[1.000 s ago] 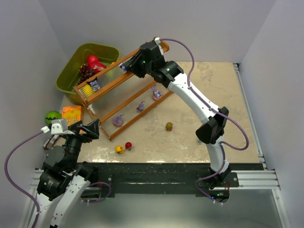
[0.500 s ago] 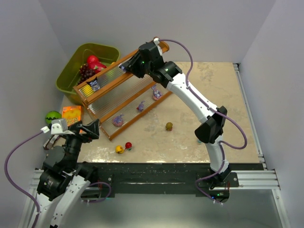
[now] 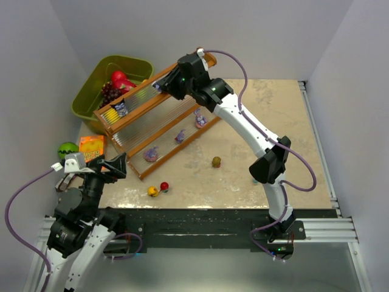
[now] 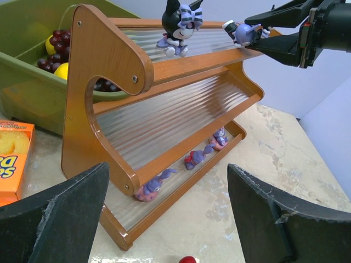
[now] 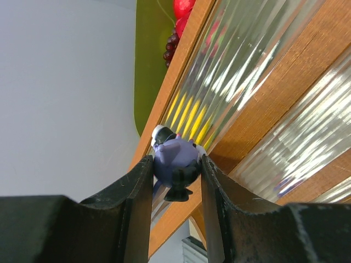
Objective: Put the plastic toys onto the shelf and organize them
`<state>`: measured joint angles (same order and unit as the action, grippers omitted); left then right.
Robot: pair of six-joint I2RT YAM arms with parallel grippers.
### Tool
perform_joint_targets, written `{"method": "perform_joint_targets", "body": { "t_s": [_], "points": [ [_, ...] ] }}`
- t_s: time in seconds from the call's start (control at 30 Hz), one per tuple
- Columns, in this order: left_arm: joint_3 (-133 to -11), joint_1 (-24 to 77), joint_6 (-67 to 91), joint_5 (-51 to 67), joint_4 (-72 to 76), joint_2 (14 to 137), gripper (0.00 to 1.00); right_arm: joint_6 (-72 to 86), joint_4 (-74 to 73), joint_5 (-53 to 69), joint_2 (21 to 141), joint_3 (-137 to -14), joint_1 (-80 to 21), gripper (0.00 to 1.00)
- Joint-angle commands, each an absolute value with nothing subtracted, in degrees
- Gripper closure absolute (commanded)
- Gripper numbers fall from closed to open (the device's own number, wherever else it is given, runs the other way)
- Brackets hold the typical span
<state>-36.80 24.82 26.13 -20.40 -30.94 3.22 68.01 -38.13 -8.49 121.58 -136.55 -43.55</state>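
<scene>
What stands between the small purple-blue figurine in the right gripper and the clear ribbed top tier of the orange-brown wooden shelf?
Nothing visible. The right gripper holds the purple-blue figurine right at the top tier; the black-and-purple striped figurine stands apart, farther along that tier.

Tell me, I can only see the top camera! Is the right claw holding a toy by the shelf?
Observer: Yes. Its wrist camera shows the right claw squeezing a little purple-blue toy.
Operator: Which step is it at?
Observer: The left wrist camera shows it at the top step of the shelf, along from a black striped figure.
Operator: And the left claw?
Observer: The left claw is wide open, holding nothing.
</scene>
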Motion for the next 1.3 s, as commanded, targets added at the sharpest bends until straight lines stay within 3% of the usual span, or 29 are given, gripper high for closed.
{"method": "perform_joint_targets", "body": {
  "t_s": [0.0, 1.0, 1.27],
  "points": [
    [-36.56, 24.70, 26.89, -21.45, -29.71, 2.11, 0.07, 68.12, -37.62, -10.64, 121.90, -139.75, -43.77, 0.78],
    [-36.65, 24.70, 27.16, -21.97, -29.97, 1.58, 0.07, 69.17, -35.69, -8.35, 122.08, -137.73, -43.59, 0.64],
    [-36.56, 24.70, 27.25, -22.15, -30.06, 1.41, 0.07, 70.13, -29.10, -6.68, 119.97, -133.07, -43.33, 0.56]
  ]
}}
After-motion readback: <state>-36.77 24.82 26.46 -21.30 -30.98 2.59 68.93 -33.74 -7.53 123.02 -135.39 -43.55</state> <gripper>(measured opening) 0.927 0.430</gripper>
